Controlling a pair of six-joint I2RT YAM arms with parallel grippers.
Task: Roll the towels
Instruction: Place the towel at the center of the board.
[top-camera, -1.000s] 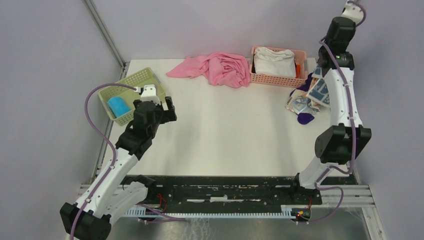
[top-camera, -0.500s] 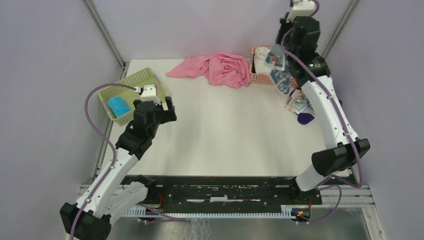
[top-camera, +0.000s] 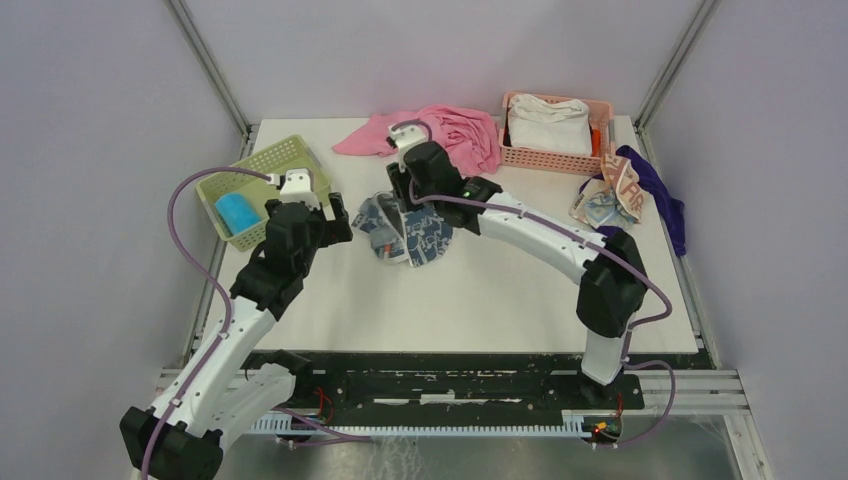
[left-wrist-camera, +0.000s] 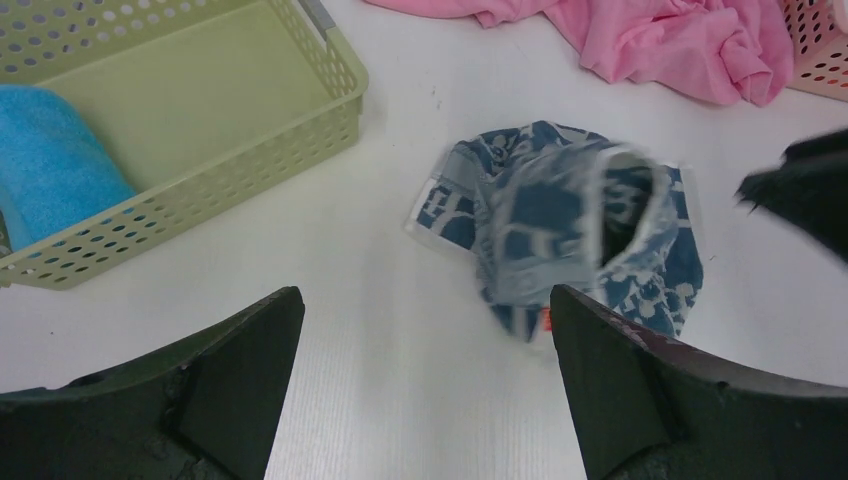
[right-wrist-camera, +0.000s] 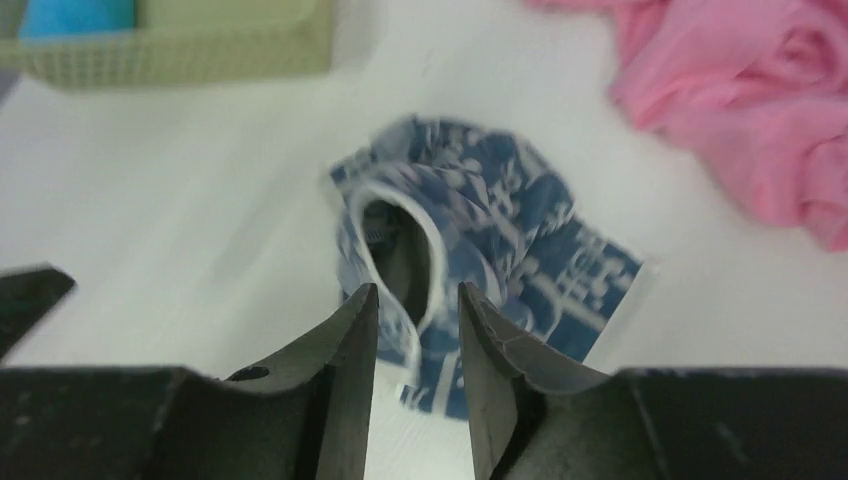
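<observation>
The white towel with dark blue print (top-camera: 410, 235) lies crumpled and motion-blurred on the table left of centre, also seen in the left wrist view (left-wrist-camera: 570, 225) and the right wrist view (right-wrist-camera: 480, 220). My right gripper (top-camera: 398, 200) hovers just over it, its jaws parted (right-wrist-camera: 418, 292) with the towel's white hem showing through the gap. My left gripper (top-camera: 335, 220) stands wide open (left-wrist-camera: 425, 300) just left of that towel, holding nothing. A rolled bright blue towel (top-camera: 237, 212) sits in the green basket (top-camera: 270, 160). The cream lettered towel (top-camera: 610, 200) lies at the right edge.
A large pink cloth (top-camera: 440, 135) is heaped at the back centre. A pink basket (top-camera: 555, 160) with a white cloth stands at the back right. A purple cloth (top-camera: 660, 195) drapes beside the cream towel.
My right arm swung from high at the back right down to left of centre, carrying the printed towel there; its jaws have parted. The left arm has not moved.
</observation>
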